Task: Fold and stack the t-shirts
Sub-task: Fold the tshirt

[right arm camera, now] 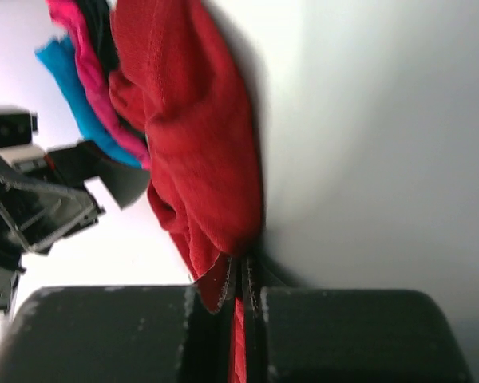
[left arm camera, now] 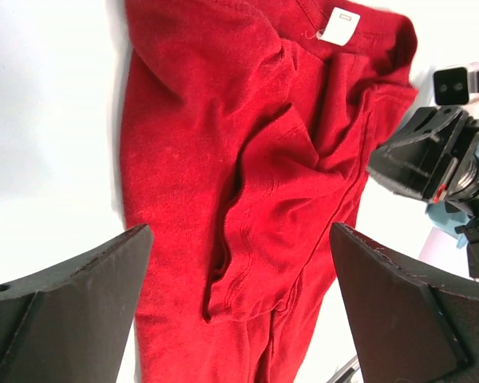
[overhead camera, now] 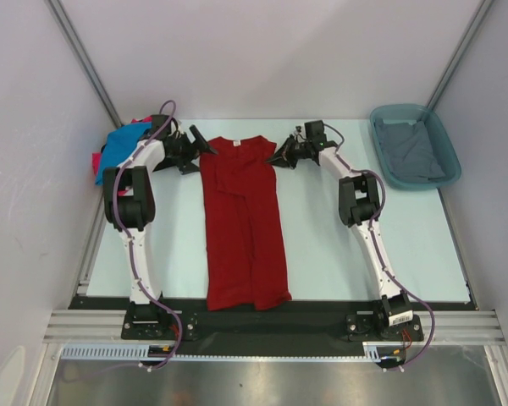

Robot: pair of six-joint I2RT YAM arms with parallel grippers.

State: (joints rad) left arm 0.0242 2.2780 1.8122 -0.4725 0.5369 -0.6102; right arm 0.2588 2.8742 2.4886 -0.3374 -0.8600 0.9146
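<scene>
The dark red t-shirt [overhead camera: 244, 228] lies folded into a long rumpled strip

— Where's the long t-shirt [overhead camera: 244, 228]?
— Mid-table [overhead camera: 339, 245], running from near the far edge to the near edge; left gripper [overhead camera: 205, 144] and right gripper [overhead camera: 279, 157] flank its far end.
— The rest?
— Heap of t-shirts [overhead camera: 118, 148] in the far left corner; tub [overhead camera: 378, 135] in the far right corner, single t-shirt [overhead camera: 415, 152] inside.

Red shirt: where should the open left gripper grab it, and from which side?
Grab the red shirt at its far left corner, coming in from the left. It lies flat in a long folded strip, and the right gripper pinches the far right corner. The left gripper, open beside that left corner, would probably match it best.
</scene>
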